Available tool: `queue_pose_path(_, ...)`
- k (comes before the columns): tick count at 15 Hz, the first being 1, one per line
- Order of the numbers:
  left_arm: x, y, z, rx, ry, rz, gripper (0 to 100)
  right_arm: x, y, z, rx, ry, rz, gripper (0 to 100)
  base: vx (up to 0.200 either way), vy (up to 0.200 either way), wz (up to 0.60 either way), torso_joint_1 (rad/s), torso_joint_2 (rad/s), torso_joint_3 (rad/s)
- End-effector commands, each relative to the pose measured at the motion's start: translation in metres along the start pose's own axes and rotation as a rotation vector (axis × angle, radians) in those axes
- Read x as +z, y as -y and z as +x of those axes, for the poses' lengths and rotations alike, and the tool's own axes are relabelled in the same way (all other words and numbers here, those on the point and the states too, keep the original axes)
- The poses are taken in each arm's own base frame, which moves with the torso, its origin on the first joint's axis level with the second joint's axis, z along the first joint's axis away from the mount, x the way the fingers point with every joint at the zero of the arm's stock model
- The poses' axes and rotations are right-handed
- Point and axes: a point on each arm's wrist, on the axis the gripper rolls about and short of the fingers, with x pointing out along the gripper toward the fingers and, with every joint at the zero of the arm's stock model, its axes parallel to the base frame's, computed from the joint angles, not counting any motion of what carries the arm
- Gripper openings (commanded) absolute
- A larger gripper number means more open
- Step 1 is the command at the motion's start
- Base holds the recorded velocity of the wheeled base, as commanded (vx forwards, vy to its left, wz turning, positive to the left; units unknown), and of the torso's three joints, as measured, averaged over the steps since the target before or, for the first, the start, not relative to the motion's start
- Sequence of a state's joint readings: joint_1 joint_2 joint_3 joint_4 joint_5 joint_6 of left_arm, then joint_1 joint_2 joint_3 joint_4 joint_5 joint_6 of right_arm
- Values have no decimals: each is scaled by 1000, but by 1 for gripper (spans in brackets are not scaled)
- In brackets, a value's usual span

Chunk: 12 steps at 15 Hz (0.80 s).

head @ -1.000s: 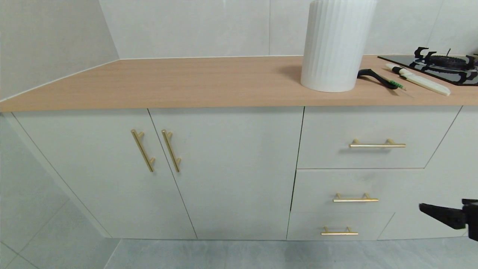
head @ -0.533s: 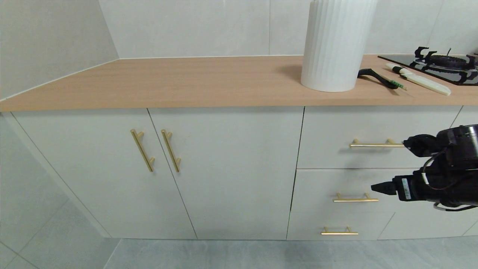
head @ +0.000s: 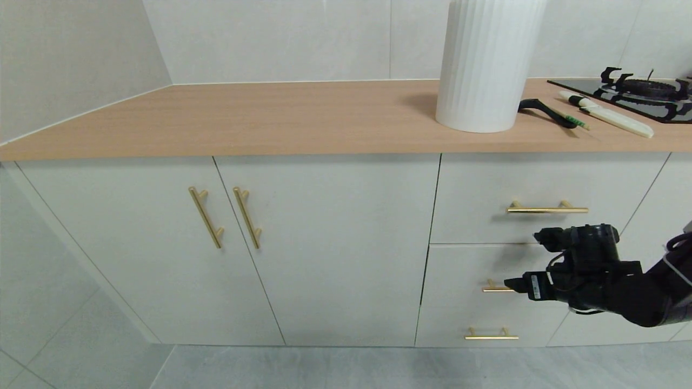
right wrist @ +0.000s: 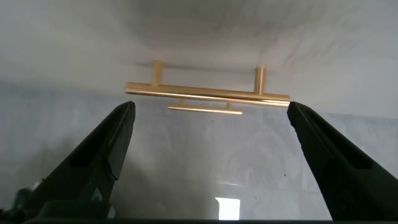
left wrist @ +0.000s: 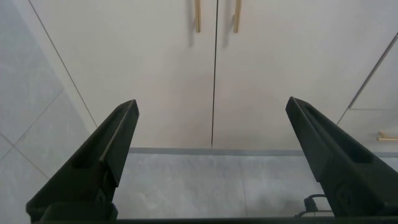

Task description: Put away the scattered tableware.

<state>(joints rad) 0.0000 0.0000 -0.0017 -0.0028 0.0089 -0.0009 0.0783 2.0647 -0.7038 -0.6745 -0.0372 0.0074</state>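
Swinging in from the right edge and dropping lower than half a second before, the right gripper (head: 525, 259) came level with the middle drawer handle (right wrist: 208, 94). Its jaws stood wide apart and held nothing; the round brass bar lay just ahead of them, spanning the gap, not gripped. The left gripper (left wrist: 211, 109) was likewise spread wide and empty, facing the pale cabinet doors (left wrist: 214, 74). Well above the right gripper, on the wood-grain countertop (head: 281, 116), lay the tableware: a black-handled utensil (head: 545, 112) and a long white knife (head: 611, 118), side by side just beside a tall ribbed white container (head: 484, 65).
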Motion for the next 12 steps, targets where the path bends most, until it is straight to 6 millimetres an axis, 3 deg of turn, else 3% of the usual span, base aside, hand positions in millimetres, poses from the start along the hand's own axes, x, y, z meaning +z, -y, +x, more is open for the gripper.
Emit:
queue_pose_path(1, 0, 0, 0, 0, -1, -1, 100, -16, 0, 20, -26, -44, -1, 100, 0, 0, 0, 0, 0, 0)
queue_pose_path(12, 0, 0, 0, 0, -1, -1, 100, -21, 2, 40, -103, 50, 7, 100, 0, 0, 0, 0, 0, 0)
